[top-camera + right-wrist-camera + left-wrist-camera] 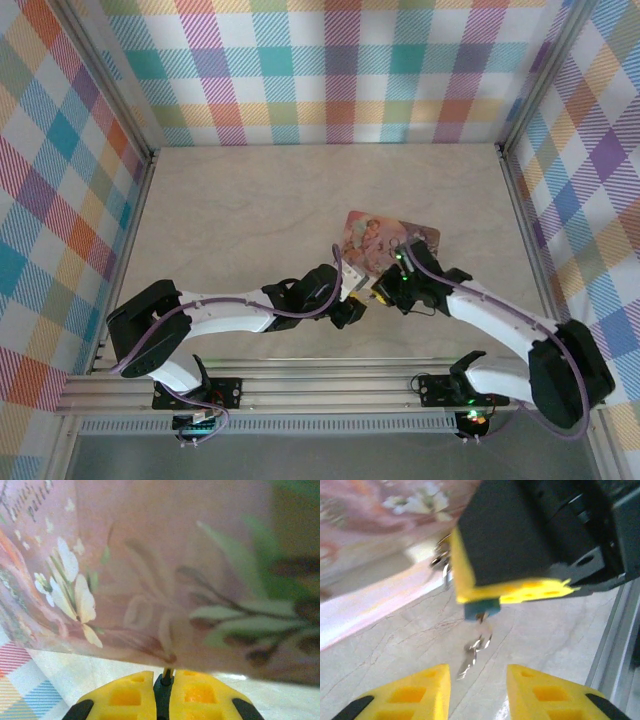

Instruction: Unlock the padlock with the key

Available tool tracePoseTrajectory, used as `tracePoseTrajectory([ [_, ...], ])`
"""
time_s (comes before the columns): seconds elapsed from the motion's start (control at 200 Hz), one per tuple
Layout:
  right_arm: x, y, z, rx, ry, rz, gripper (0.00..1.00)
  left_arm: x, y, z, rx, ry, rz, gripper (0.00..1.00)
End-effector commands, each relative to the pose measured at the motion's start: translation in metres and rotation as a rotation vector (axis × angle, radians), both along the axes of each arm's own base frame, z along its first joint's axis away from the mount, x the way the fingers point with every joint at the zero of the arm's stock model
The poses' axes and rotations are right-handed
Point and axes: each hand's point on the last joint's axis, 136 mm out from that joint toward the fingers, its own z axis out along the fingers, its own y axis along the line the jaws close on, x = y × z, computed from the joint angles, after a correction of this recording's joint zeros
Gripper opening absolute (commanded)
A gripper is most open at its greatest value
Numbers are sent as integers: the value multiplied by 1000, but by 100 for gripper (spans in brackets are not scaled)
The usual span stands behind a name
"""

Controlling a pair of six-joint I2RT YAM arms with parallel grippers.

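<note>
Yellow fingers of the left gripper (478, 682) sit closest in its wrist view, spread apart with bare desk showing in the gap. Just beyond the gap, toward 12 o'clock, the key (468, 662) dangles on a small ring (480, 642) under the padlock (482, 609). It is too blurred to tell whether a blade sits in the keyhole. The padlock's blue body pokes out below the yellow pads of the right gripper (510, 592), which pinches it, and hangs clear of the desk. In the right wrist view the 2 fingers are pressed nearly together on a thin dark sliver.

Seen from above, both grippers meet near the middle of the desk (250, 220), the left arm reaching in from 8 o'clock and the right arm from 4 o'clock. The pink printed box (392, 238) lies at 12 o'clock from the right gripper, touching or just beside it, and its flowered side looms close before the right wrist camera. Some silvery metal (442, 562) shows at the box's near edge in the left wrist view. I cannot tell what it is.

Open room is wide from 9 through 12 o'clock, and narrower at 3 o'clock between the box and the side wall. An aluminium rail (320, 385) runs along the near edge at 6 o'clock.

The desk surface is pale, marbled and matte. Checked panels (340, 70) in pastel plaid wall in 3 sides.
</note>
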Motion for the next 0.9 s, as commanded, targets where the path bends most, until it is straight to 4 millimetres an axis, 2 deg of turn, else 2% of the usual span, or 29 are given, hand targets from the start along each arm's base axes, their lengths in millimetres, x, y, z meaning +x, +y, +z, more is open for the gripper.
tracePoseTrajectory([
  [0.0,-19,-29,-14,-6,70,-86,0,5,-2,18,-60,16,71,38],
  [0.13,-28,-50,-17,4,59,-173,0,6,4,10,-67,54,126,41],
  [0.38,-34,-73,-15,-58,41,-264,0,6,13,-3,-64,98,191,42],
  [0.59,-21,-97,12,-210,-39,-273,0,9,15,1,-61,91,206,42],
  [0.74,-4,-102,6,-190,-65,-302,0,8,18,5,-51,83,210,42],
  [0.895,10,-111,5,-193,-122,-340,0,7,29,7,-39,73,232,42],
])
